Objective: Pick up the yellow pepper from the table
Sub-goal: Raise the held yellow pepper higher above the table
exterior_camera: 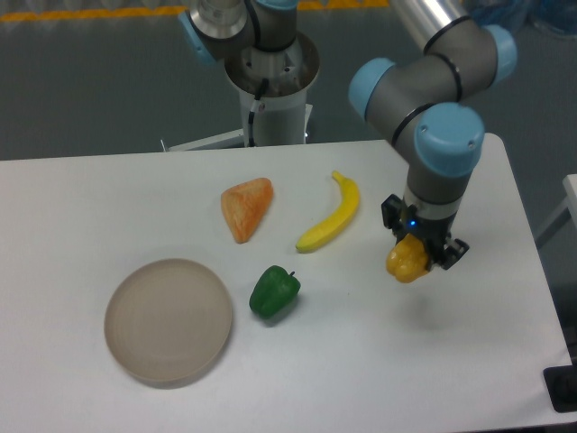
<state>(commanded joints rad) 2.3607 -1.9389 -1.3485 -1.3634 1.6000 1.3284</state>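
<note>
The yellow pepper hangs in the air above the right side of the white table, with a faint shadow under it. My gripper points straight down and is shut on the pepper, its dark fingers on either side of it. The grey and blue arm reaches in from the top right.
A yellow banana lies left of the gripper. A green pepper sits at the centre, an orange wedge behind it, and a round grey plate at the front left. The robot base stands behind the table's far edge.
</note>
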